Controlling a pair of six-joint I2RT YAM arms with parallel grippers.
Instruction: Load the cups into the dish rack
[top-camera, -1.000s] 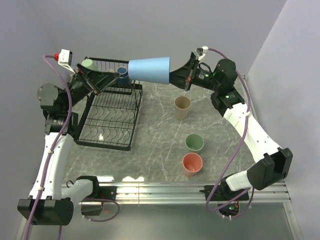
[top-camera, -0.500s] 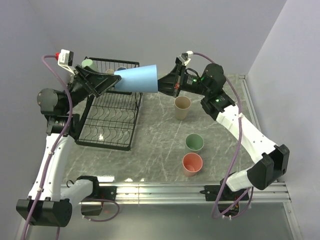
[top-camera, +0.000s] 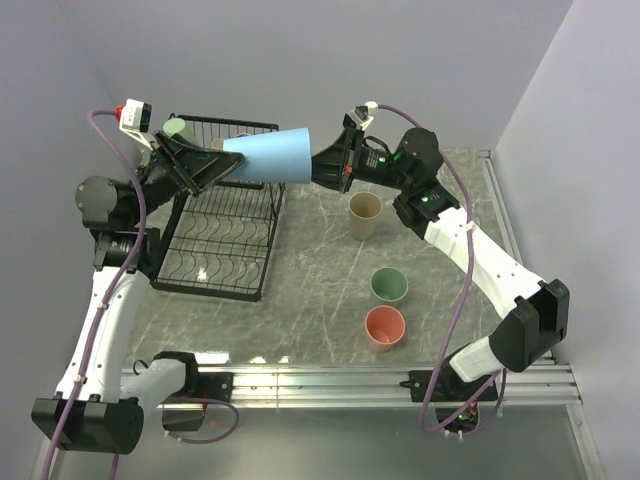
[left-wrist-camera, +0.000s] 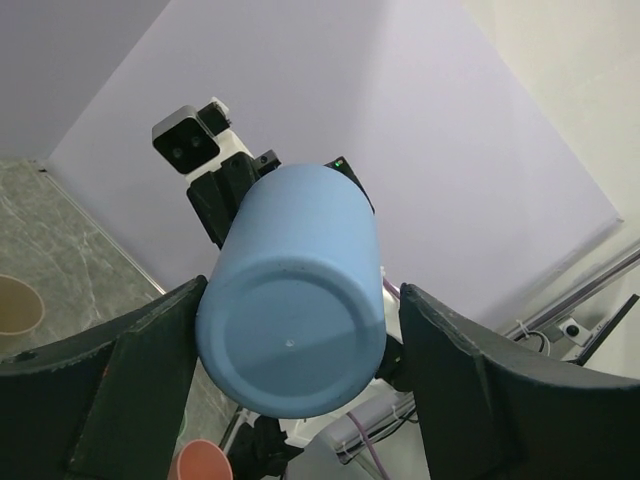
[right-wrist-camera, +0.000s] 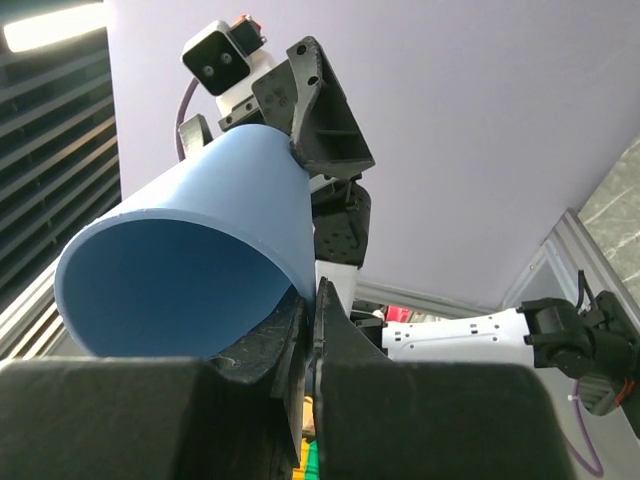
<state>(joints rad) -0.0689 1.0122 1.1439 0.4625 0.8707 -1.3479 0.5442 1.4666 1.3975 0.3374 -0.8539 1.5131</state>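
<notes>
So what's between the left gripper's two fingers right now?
The closed bottom end of the light blue cup, which the right gripper holds by its rim. The left wrist view shows it plainly.

No legible text, label, brand, number or sign in any view. Light blue cup (left-wrist-camera: 290, 310): plain surface, no print. Camera housing (left-wrist-camera: 186, 146): any marking too small to read.

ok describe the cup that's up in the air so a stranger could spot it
Find the black dish rack, back left on the table. Over its far right corner a cup lies sideways in mid-air. It is the only light blue one.
</notes>
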